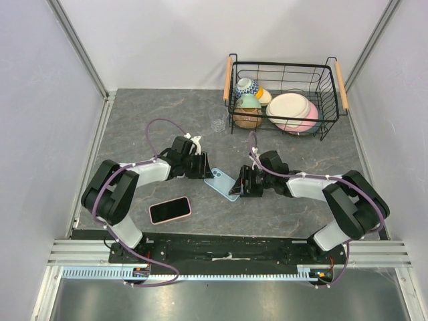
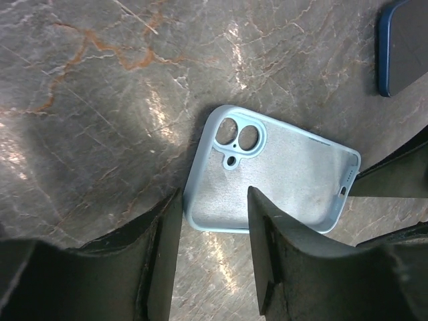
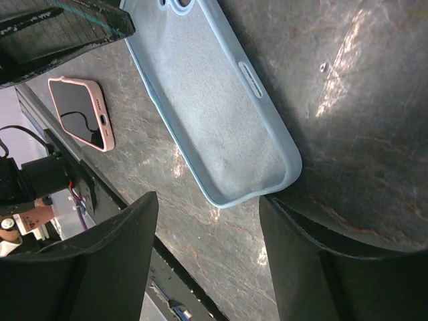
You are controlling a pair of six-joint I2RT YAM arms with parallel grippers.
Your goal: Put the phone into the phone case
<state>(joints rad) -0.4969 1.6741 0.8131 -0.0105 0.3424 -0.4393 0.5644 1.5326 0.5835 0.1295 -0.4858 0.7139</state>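
Observation:
The light blue phone case [image 1: 222, 182] lies hollow side up on the dark stone table, between my two grippers. My left gripper [image 1: 203, 170] is open at its camera-hole end. In the left wrist view the left gripper [image 2: 214, 194] straddles the case [image 2: 281, 167] at a short edge, one finger [image 2: 164, 254] outside and the other over the lining. My right gripper [image 1: 240, 184] is open at the other end; in its own view the right gripper [image 3: 207, 200] brackets the rounded end of the case [image 3: 214, 114]. The phone [image 1: 170, 210], pink-edged with a dark screen, lies apart toward the front left and appears again as the phone [image 3: 80, 110].
A black wire basket [image 1: 284, 65] with wooden handles stands at the back right, holding bowls [image 1: 247, 110] and plates [image 1: 292, 110]. A small clear glass [image 1: 219, 124] stands left of it. A dark, blue-rimmed flat thing [image 2: 401, 47] shows at a corner; I cannot tell what it is.

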